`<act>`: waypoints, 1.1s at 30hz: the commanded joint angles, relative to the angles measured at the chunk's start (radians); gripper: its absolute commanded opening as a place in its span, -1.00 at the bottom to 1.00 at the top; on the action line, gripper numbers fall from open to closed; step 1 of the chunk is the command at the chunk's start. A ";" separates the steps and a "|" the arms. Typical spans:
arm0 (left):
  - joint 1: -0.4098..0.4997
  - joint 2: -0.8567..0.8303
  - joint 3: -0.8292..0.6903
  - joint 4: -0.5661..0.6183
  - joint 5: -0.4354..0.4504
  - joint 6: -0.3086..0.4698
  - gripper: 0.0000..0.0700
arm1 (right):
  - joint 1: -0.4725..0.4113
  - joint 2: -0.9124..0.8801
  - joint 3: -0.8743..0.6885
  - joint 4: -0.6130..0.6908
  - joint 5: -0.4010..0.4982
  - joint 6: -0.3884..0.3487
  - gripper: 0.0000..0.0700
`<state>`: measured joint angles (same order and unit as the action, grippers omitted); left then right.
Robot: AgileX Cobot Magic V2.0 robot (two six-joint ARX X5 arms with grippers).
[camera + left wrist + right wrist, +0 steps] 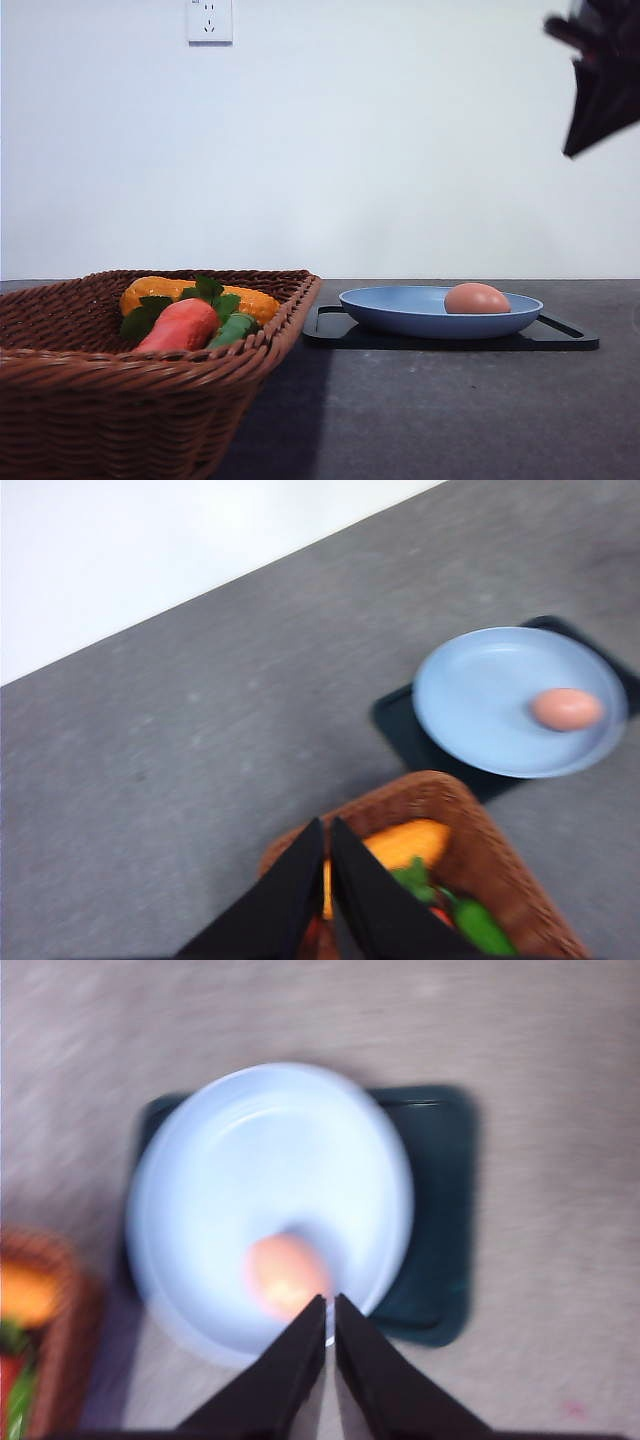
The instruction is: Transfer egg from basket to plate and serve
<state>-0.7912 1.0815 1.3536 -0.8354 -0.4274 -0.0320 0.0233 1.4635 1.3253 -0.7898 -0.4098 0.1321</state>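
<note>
The reddish-brown egg (477, 298) (566, 709) (284, 1274) lies in the blue plate (400, 310) (480, 695) (230, 1190), toward its right side in the front view. The plate rests on a black tray (560, 338). The wicker basket (90, 390) (470, 825) stands at the front left of the table. My left gripper (328, 825) is shut and empty, high above the basket's rim. High over the plate, my right gripper (329, 1305) is shut and empty; part of that arm (600, 75) shows at the front view's top right.
In the basket lie an orange-red carrot (180, 326) with green leaves and a yellow corn cob (160, 292) (405, 842). The dark grey table (450, 420) spreads around the tray. A white wall with a socket (209, 20) stands behind.
</note>
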 commanded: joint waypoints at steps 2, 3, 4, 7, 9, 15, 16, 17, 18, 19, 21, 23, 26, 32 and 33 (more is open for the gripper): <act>0.045 0.018 -0.037 0.036 -0.011 0.025 -1.00 | 0.064 -0.069 -0.025 -0.006 0.053 -0.040 -1.00; 0.065 0.017 -0.067 0.056 -0.011 0.024 -1.00 | 0.090 -0.100 -0.044 -0.005 0.080 -0.041 -1.00; 0.085 0.015 -0.099 0.078 -0.011 0.024 -1.00 | 0.116 -0.130 -0.063 -0.003 0.108 -0.041 -1.00; 0.153 -0.008 -0.211 0.145 -0.010 0.021 -1.00 | 0.198 -0.229 -0.143 0.032 0.180 -0.042 -1.00; 0.193 -0.035 -0.286 0.192 -0.009 0.012 -1.00 | 0.248 -0.303 -0.210 0.084 0.216 -0.042 -1.00; 0.235 -0.154 -0.526 0.411 0.009 -0.022 -1.00 | 0.356 -0.533 -0.452 0.338 0.356 -0.044 -1.00; 0.236 -0.173 -0.564 0.454 0.009 -0.028 -1.00 | 0.367 -0.563 -0.490 0.382 0.368 -0.044 -1.00; 0.236 -0.193 -0.601 0.494 0.009 -0.036 -1.00 | 0.378 -0.597 -0.535 0.432 0.381 -0.044 -1.00; 0.236 -0.211 -0.636 0.530 0.009 -0.045 -1.00 | 0.386 -0.628 -0.577 0.476 0.393 -0.044 -1.00; 0.236 -0.229 -0.667 0.560 0.009 -0.057 -1.00 | 0.392 -0.655 -0.614 0.512 0.403 -0.044 -1.00; 0.235 -0.262 -0.712 0.596 0.010 -0.102 -1.00 | 0.398 -0.705 -0.683 0.582 0.425 -0.043 -1.00; 0.234 -0.287 -0.731 0.600 0.015 -0.149 -1.00 | 0.399 -0.737 -0.731 0.629 0.441 -0.036 -1.00; 0.234 -0.297 -0.732 0.594 0.017 -0.171 -1.00 | 0.399 -0.753 -0.751 0.637 0.444 -0.032 -1.00; 0.234 -0.298 -0.732 0.597 0.017 -0.171 -1.00 | 0.398 -0.753 -0.749 0.640 0.444 -0.033 -1.00; 0.234 -0.298 -0.732 0.597 0.017 -0.171 -1.00 | 0.398 -0.753 -0.749 0.640 0.444 -0.033 -1.00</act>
<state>-0.5526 0.7776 0.6086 -0.2497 -0.4145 -0.1954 0.4171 0.7071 0.5659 -0.1605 0.0303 0.1009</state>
